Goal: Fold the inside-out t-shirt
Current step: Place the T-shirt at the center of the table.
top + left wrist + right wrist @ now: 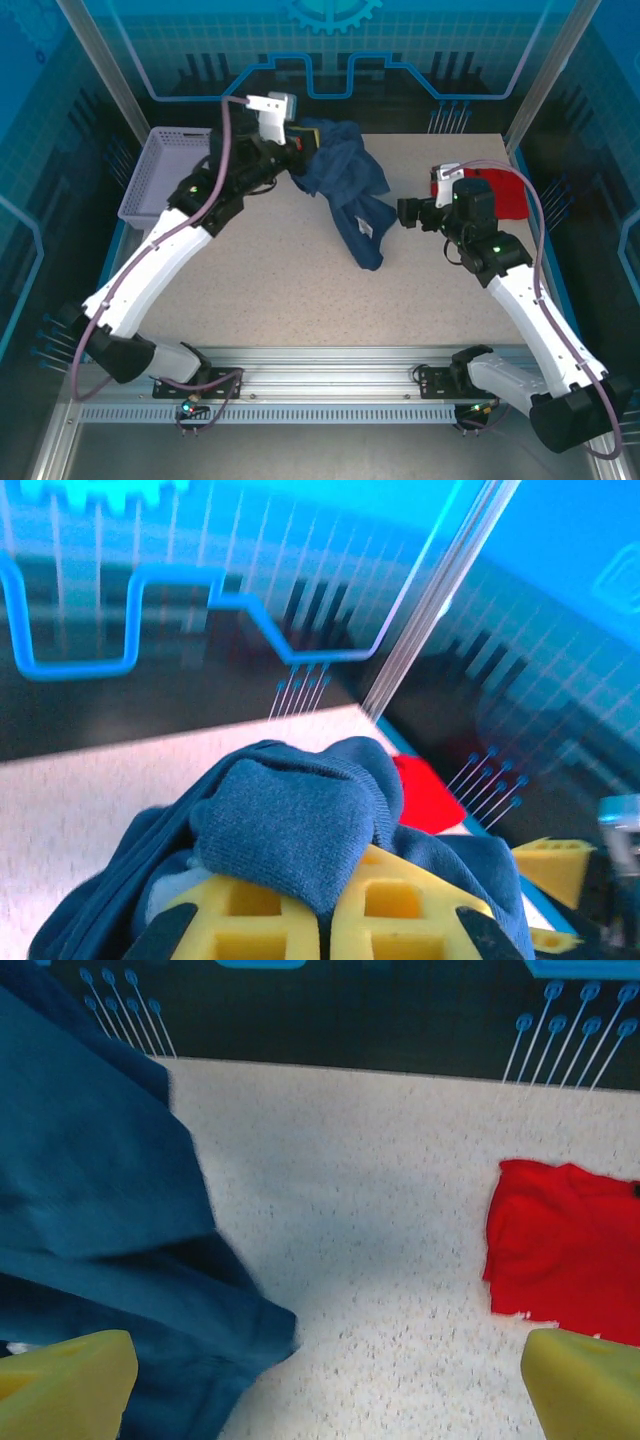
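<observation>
So, spreading step: my left jaws are clamped on the bunched shirt (345, 185), probably its edge. My right jaws gape empty, shirt just left of them: grab there next.

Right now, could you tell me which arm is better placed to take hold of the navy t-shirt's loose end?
The right arm. The right pincer stands open beside the loose end of the t-shirt, while the left pincer is shut on the bunched top.
</observation>
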Robot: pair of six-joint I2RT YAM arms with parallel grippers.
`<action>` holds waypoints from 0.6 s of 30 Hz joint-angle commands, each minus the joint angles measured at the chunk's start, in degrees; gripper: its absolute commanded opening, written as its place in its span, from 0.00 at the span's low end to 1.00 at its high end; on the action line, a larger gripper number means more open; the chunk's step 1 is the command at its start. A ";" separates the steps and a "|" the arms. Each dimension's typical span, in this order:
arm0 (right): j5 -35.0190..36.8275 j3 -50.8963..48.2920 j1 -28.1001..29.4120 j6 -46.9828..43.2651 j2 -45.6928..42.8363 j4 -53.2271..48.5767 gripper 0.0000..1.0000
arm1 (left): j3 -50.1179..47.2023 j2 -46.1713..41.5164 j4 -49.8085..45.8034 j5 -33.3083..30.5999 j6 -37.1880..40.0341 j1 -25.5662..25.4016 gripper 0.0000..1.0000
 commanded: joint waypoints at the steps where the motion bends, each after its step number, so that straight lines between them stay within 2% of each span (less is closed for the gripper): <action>1: -5.84 -0.13 -1.76 0.71 2.31 -3.05 1.00 | -0.39 8.33 5.38 -3.00 -4.15 1.50 0.09; 3: -7.29 -0.98 -1.76 1.78 5.21 -1.85 0.98 | 4.23 17.17 4.52 -3.76 -5.03 4.33 0.30; 5: -8.59 -1.85 -1.80 3.25 8.24 -0.48 0.97 | 11.97 25.85 -0.23 -4.01 -5.78 7.66 0.50; 6: -9.81 -2.33 -1.65 4.15 10.17 0.20 0.96 | 16.21 29.52 -4.54 -3.43 -6.13 9.13 0.58; 8: -13.26 -3.03 -1.16 5.75 13.57 1.81 0.93 | 17.77 31.17 -8.10 -1.48 -6.50 10.56 0.65; 11: -15.72 -3.83 2.27 6.77 19.34 4.60 0.90 | 0.66 21.37 1.85 0.46 -8.35 10.16 0.80; 15: -15.15 -3.12 4.80 8.52 28.52 7.59 0.81 | -21.99 8.69 12.19 3.54 -14.15 9.31 0.82; 18: -16.00 -1.31 4.28 8.69 35.81 9.58 0.72 | -30.02 4.37 13.25 4.95 -15.28 7.74 0.82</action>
